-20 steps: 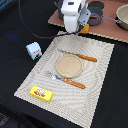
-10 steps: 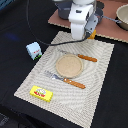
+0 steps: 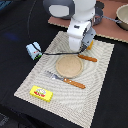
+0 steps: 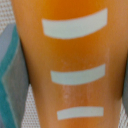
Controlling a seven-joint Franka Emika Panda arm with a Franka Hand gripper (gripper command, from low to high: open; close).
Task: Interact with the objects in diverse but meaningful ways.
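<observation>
Setting down the orange ridged bread loaf [image 4: 70, 65], judging by the wrist view, which it fills, with grey fingers [image 4: 10, 85] close on either side. They clamp it. The loaf sits under the arm [image 3: 80, 32], far right of the placemat [image 3: 35, 80]. Next: open the fingers and release it.

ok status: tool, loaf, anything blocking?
Tool down at placemat's far edge, jaws closed on the loaf. Orange loaf fills wrist view, between fingers. Knife beside it.
</observation>
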